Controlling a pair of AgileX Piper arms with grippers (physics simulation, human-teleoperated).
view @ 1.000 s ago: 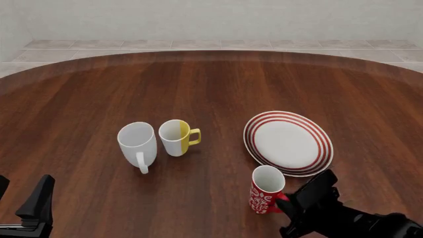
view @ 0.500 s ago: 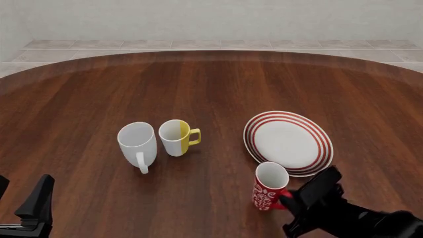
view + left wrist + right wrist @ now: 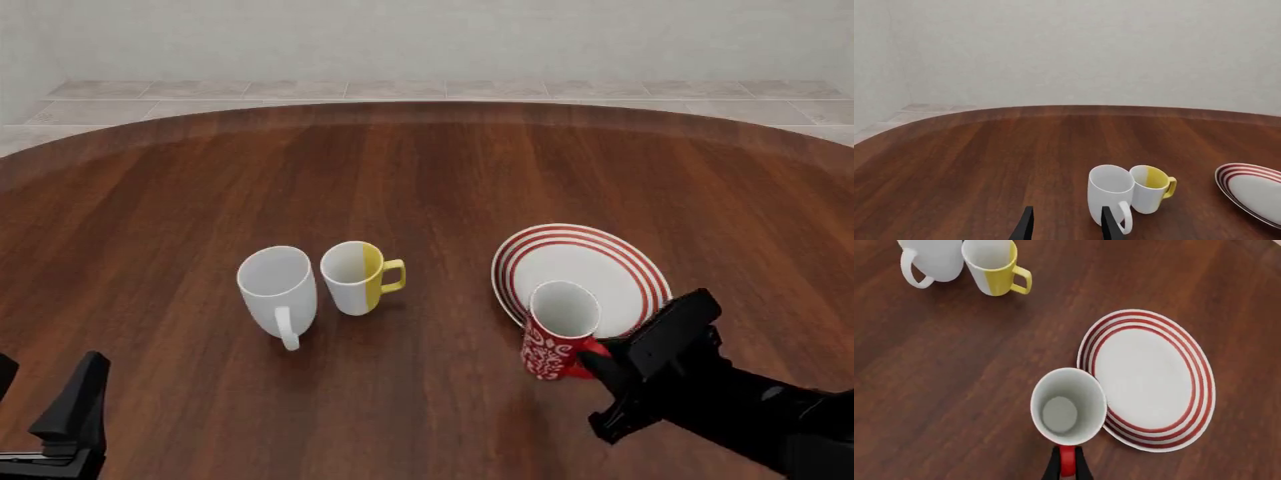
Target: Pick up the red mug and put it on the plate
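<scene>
The red mug (image 3: 557,342) with its white pattern hangs upright above the table, overlapping the near-left rim of the plate (image 3: 614,262). My right gripper (image 3: 597,352) is shut on the mug's red handle (image 3: 1066,462). From the right wrist I look down into the mug's (image 3: 1067,407) white inside, with the red-ringed plate (image 3: 1151,375) just beside it. My left gripper (image 3: 60,425) rests at the near left corner, far from the mug. Its fingers (image 3: 1026,227) stand apart with nothing between them.
A plain white mug (image 3: 279,290) and a half-yellow, half-white mug (image 3: 358,277) stand side by side left of the plate, also seen from the left wrist as white mug (image 3: 1111,196) and yellow mug (image 3: 1149,189). The round wooden table (image 3: 427,170) extends far back.
My right gripper has lifted the red mug off the table and carried it up and rightward toward the plate. The left arm has stayed still.
</scene>
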